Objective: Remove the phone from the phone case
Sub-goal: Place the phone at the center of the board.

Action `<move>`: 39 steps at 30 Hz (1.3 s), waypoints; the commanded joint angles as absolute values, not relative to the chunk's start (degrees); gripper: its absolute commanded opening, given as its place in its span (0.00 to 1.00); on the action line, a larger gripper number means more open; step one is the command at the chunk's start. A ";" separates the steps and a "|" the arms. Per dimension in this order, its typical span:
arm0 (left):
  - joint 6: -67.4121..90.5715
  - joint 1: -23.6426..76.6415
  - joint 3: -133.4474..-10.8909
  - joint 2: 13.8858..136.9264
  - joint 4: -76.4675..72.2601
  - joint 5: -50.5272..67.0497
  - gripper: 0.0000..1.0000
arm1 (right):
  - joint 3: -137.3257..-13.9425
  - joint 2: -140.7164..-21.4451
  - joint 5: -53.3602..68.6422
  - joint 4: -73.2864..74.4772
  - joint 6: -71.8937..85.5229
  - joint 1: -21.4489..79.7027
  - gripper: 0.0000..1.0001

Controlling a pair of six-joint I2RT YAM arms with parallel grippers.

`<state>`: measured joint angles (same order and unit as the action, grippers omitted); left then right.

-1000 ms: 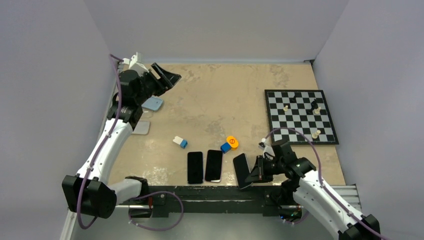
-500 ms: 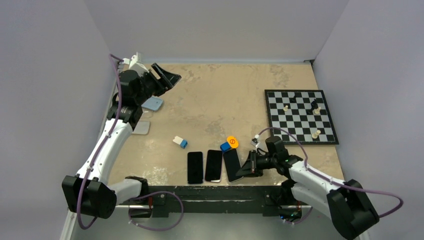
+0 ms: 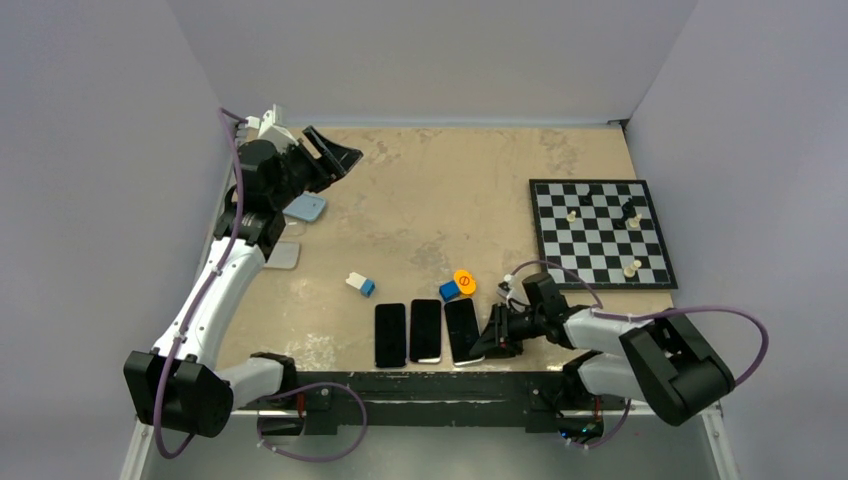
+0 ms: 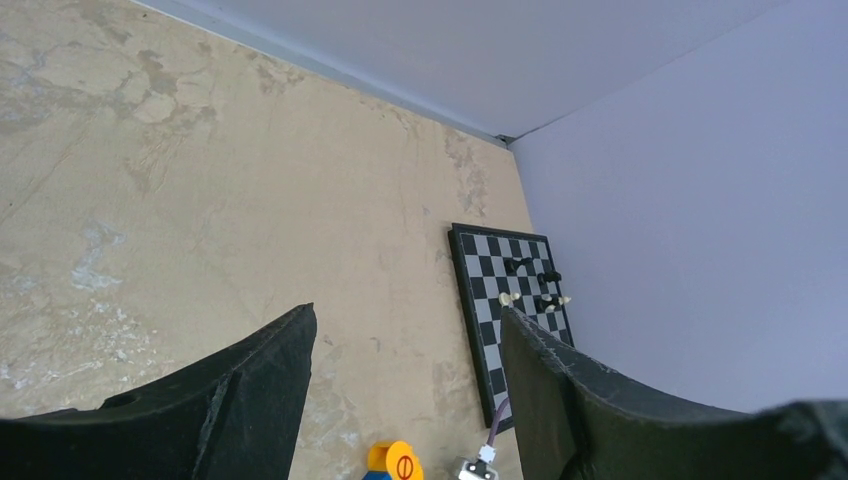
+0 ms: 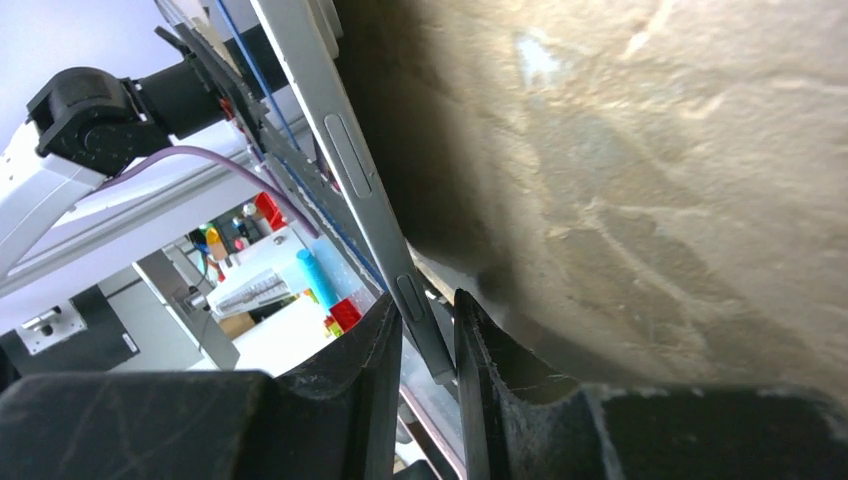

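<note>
At the near edge of the table (image 3: 450, 200), the right gripper (image 3: 492, 340) lies low against the right side of a dark phone (image 3: 463, 331). The phone lies flat, last in a row beside two other phones (image 3: 408, 333). In the right wrist view its silver side rail runs between the fingers (image 5: 385, 330). The gap there is narrow, and it cannot be told whether they pinch the rail or merely flank it. The phone looks bare, with no case visible around it.

Just beyond the row sit a blue block (image 3: 451, 293) and an orange disc (image 3: 464, 283), with a white-and-blue block (image 3: 361, 284) further left. Along the left edge lie a grey case (image 3: 283, 255) and, beyond it, a light blue case (image 3: 305, 208), both apparently empty. Which one held this phone cannot be told. A chessboard (image 3: 600, 232) with a few pieces sits by the right edge.

Near the far left corner the left gripper (image 3: 335, 155) hangs above the table, spread wide and holding nothing.

The extraction itself looks finished: phone and cases lie well apart. What seems left is for the right gripper to let go fully and draw clear without nudging the row.
</note>
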<state>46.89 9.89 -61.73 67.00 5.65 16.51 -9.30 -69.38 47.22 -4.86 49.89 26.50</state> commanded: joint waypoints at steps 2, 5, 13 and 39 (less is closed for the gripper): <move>46.54 9.84 -62.93 66.98 4.57 17.87 0.71 | -9.71 -73.25 47.94 -8.53 48.59 26.25 0.29; 46.55 9.80 -62.89 66.99 4.48 17.98 0.71 | -10.33 -74.00 48.07 -8.79 47.81 26.20 0.34; 46.86 9.80 -63.01 67.10 4.18 18.68 0.71 | -12.86 -74.37 46.49 -4.98 44.25 26.36 0.48; 47.37 9.76 -63.54 66.73 4.31 20.41 0.73 | -25.22 -74.14 31.74 16.13 33.47 35.52 0.74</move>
